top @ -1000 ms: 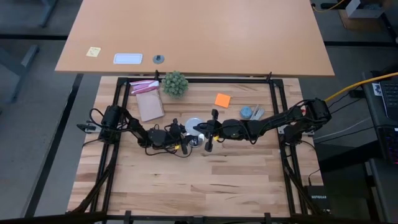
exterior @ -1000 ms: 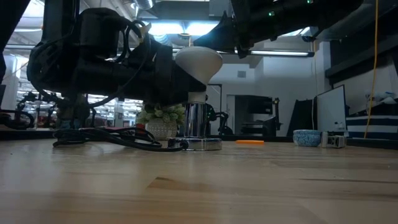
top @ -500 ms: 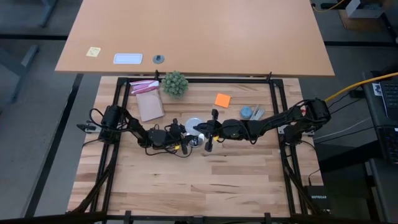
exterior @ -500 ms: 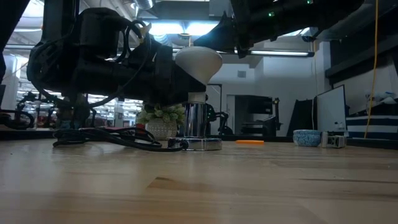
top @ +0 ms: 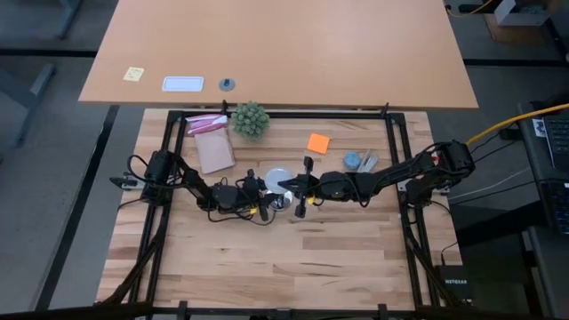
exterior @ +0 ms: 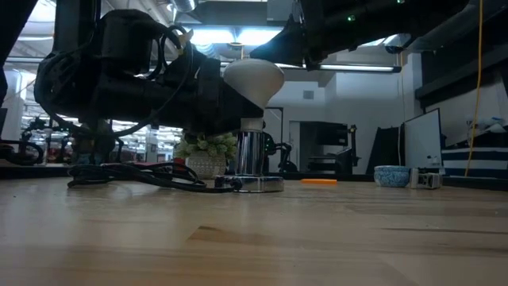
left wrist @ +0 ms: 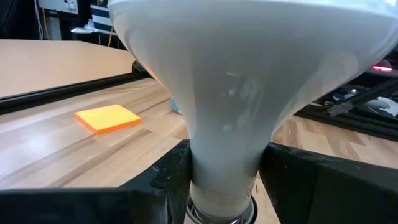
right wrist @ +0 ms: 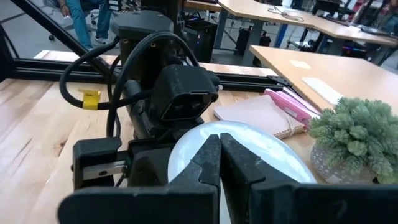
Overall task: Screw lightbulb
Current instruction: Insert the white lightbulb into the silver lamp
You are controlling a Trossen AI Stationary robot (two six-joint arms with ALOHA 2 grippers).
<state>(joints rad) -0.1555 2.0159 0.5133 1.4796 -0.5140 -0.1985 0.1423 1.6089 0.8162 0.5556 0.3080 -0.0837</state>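
Observation:
The lightbulb [exterior: 252,79], a frosted white globe, stands upright with its screw end in the silvery socket [exterior: 251,155] on its round base [exterior: 255,184] at the table's middle. It also shows in the high view [top: 277,175]. My left gripper [exterior: 230,111] comes from the table's left and is shut on the bulb's neck. My right gripper [right wrist: 219,155], fingers shut together, hovers just over the bulb's white top [right wrist: 186,146]; it also shows in the high view [top: 286,185]. The socket's black cord [exterior: 143,176] lies on the table to the left. My left gripper pinches the bulb's narrow neck [left wrist: 224,168] between its two fingers [left wrist: 171,177], just above the metal end. The fingers lie level, coming from the table's left. The bulb stands upright in the socket. Whether my right gripper touches the bulb's top, I cannot tell.
A spiky green plant [top: 250,118] stands at the far edge, with a pink-edged notebook [top: 212,142] to its left. An orange sticky note [top: 318,142] and a small blue bowl [top: 353,161] lie at the far right. The table's near half is bare wood [top: 284,258].
My right gripper has drawn back slightly toward the table's right edge, still shut above the bulb. My left gripper and the bulb have kept still.

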